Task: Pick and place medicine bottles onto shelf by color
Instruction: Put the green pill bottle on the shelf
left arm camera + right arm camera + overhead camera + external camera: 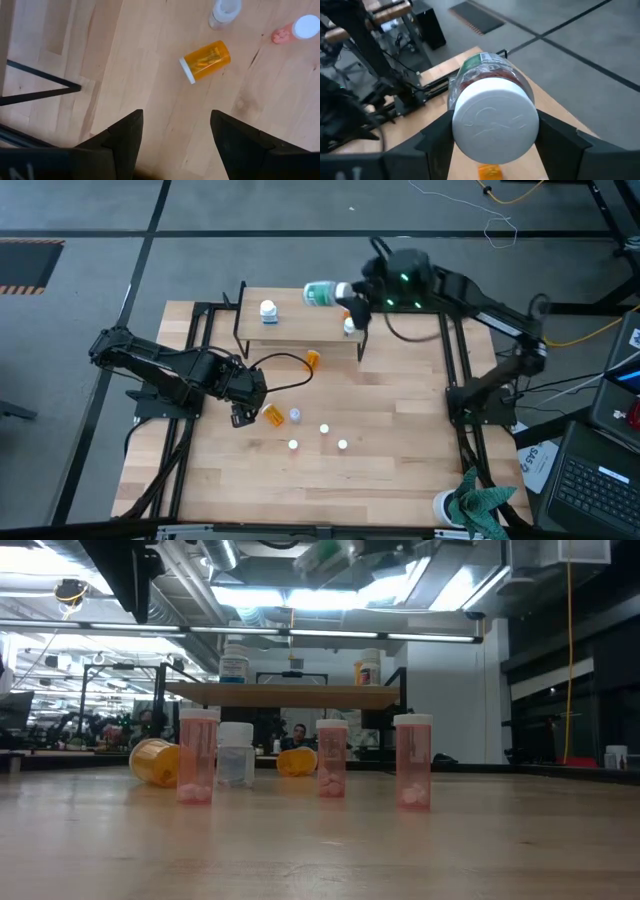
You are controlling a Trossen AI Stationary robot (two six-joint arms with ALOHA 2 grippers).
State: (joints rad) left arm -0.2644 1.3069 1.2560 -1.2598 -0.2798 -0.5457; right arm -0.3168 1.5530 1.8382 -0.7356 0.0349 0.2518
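My left jaws [172,145] hang over the worktop [400,480], spread apart, nothing between them. Just ahead of the tips lies an orange bottle [206,61] on its side, white cap toward me, long axis slanted across my line of approach, so I judge a wrist turn is needed before I come down square on the body. In the high view that same bottle sits right beside these jaws, touching nothing. A bit beyond it stands a pale clear bottle [224,11], and off to one side a pinkish one [295,30], upright.

Farther out, two more capped bottles stand apart on the bare wood, and a second orange one [313,359] lies tipped near the shelf's front edge.

Far end: my right jaws [495,135] are clamped on the big green bottle [487,80], cap facing the wrist cam, body lying roughly level, held above the shelf's [300,330] back right corner. Shelf already carries a white-blue bottle [268,310] toward its left and an orange one near the right end.

Left arm is clearly nearer the fallen orange bottle; right arm is busy w/ the green one.
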